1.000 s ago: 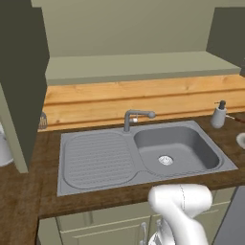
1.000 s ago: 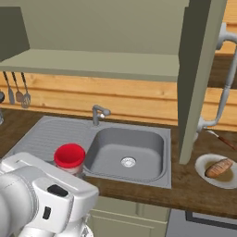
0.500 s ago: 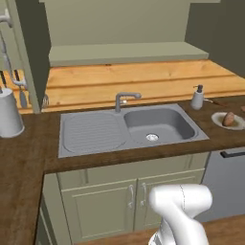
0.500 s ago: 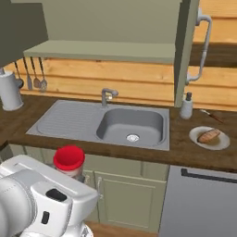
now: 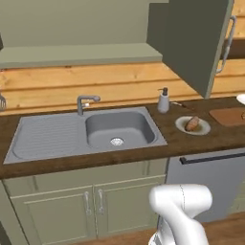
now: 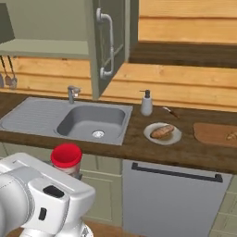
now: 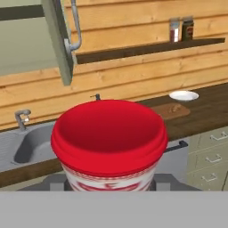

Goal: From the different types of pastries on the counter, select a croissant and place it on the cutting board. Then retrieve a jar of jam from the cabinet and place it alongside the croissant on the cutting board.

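Note:
My gripper (image 7: 109, 181) is shut on the jar of jam (image 7: 109, 138), a squat red jar with a whitish band; the jar hides the fingers. In the right base view the jar of jam (image 6: 67, 156) hangs low in front of the counter (image 6: 152, 150), below the sink. The cutting board (image 6: 214, 134) (image 5: 228, 116) (image 7: 165, 111) lies at the far right of the counter. On it rests a small brown pastry (image 6: 230, 135), apparently the croissant. The cabinet (image 5: 81, 53) stands with its door (image 5: 196, 43) (image 6: 109, 41) swung out.
A white plate with a brown pastry (image 6: 162, 132) (image 5: 192, 125) sits between the grey sink (image 5: 119, 128) and the board. A soap bottle (image 5: 163, 101) stands behind it. Another white plate (image 7: 184, 95) lies past the board. A wall shelf holds two jars (image 7: 180, 29).
The base has backed away from the counter and shifted right, so the whole scene moved left and the cutting board came into view. The jar stays in my grip.

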